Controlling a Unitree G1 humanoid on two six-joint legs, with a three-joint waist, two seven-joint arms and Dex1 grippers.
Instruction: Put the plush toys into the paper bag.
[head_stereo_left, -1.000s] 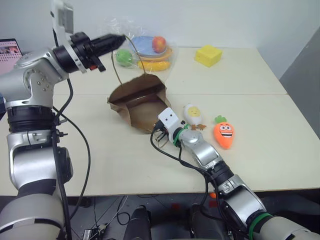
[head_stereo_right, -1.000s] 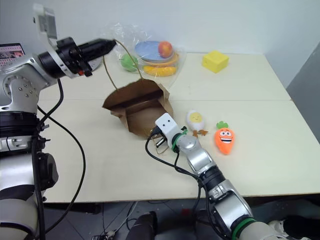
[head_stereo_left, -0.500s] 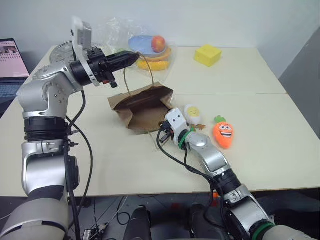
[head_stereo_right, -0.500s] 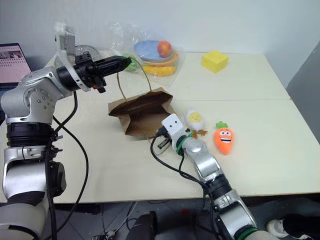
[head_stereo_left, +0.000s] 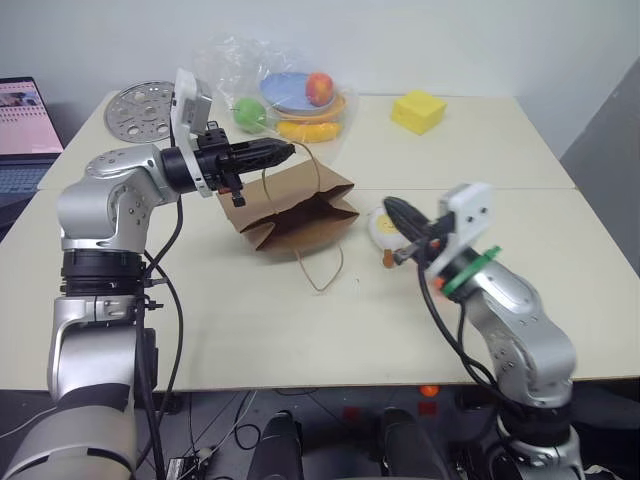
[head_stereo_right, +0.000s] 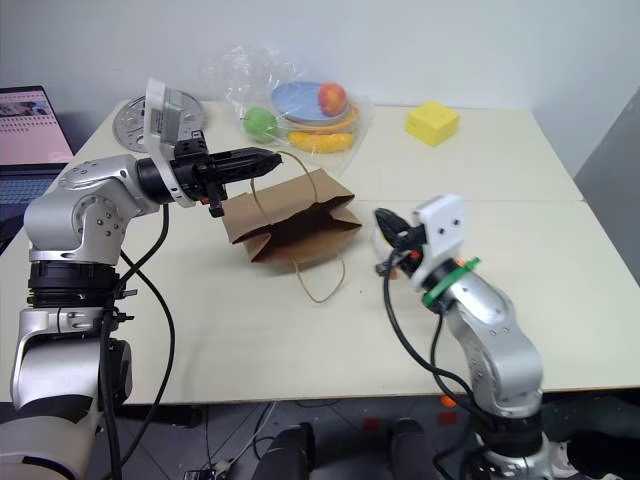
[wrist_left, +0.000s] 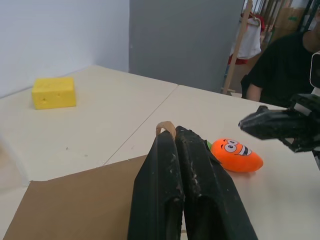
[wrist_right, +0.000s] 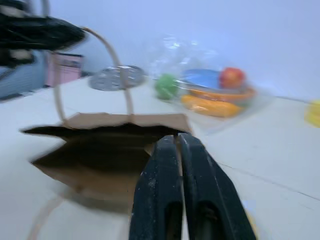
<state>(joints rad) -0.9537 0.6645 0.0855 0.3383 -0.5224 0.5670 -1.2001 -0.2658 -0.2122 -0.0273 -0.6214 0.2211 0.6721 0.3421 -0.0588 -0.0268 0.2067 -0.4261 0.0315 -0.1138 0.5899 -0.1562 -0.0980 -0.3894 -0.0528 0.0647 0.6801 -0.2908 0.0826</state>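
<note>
Paper bag (head_stereo_right: 295, 222) on table (head_stereo_right: 200, 310), left gripper (head_stereo_right: 272, 157) jaws clamp its handle (wrist_left: 165, 127), right gripper (head_stereo_right: 384, 218) jaws closed, empty; clear plastic bag (head_stereo_right: 290, 100) holds fruit.

- The white-yellow egg plush toy (head_stereo_left: 381, 226) is partly covered by the right tool (head_stereo_left: 393, 211); its brown legs are hardly visible.
- The orange carrot plush toy (wrist_left: 236, 155) is partly behind the left tool (wrist_left: 175, 145).
- The pink-screened laptop (head_stereo_left: 20, 135) is cut by the edge.
- The brown kraft paper bag (wrist_right: 107, 150) is blurred in the right wrist view.
</note>
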